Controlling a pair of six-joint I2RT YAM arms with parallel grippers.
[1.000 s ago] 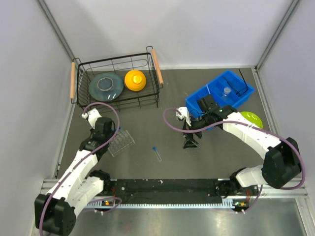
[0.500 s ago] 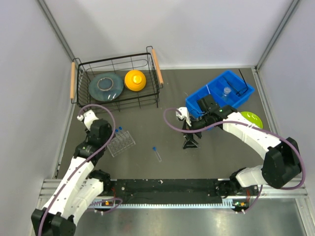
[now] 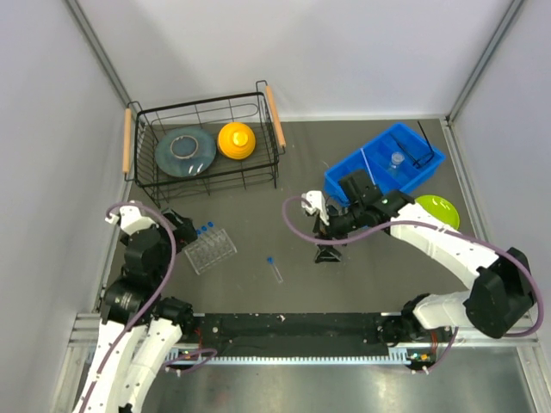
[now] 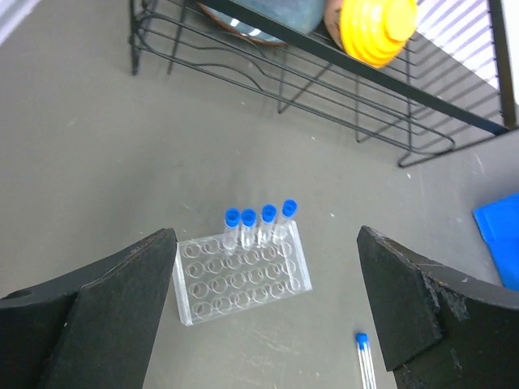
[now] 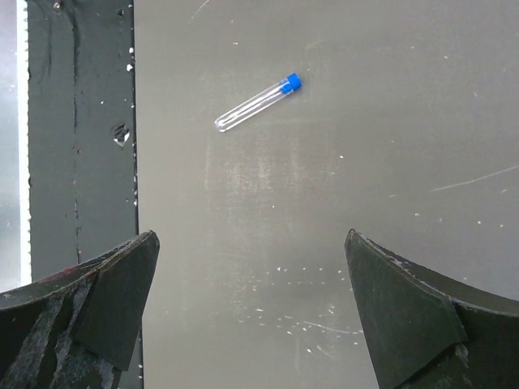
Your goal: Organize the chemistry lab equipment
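1. Lying loose nearest the arms, one blue-capped test tube (image 5: 258,101) awaits pickup, with the right gripper (image 5: 251,312) hovering nearby, wide open.
2. Farther off, the grid rack (image 4: 241,279) holds four tubes under the wide-open, empty left gripper (image 4: 263,304).
3. The next move is probably to centre over the tube, descend and close.

Dark grey tabletop (image 3: 250,215), scuffed with white specks, fills the frame centre. Plain white wall panels (image 3: 327,52) enclose it at left, top and right, with grey metal struts (image 3: 97,52) in the upper corners. A black strip (image 3: 293,325) and a silver ledge (image 3: 344,387) run along the bottom edge under soft, even light.
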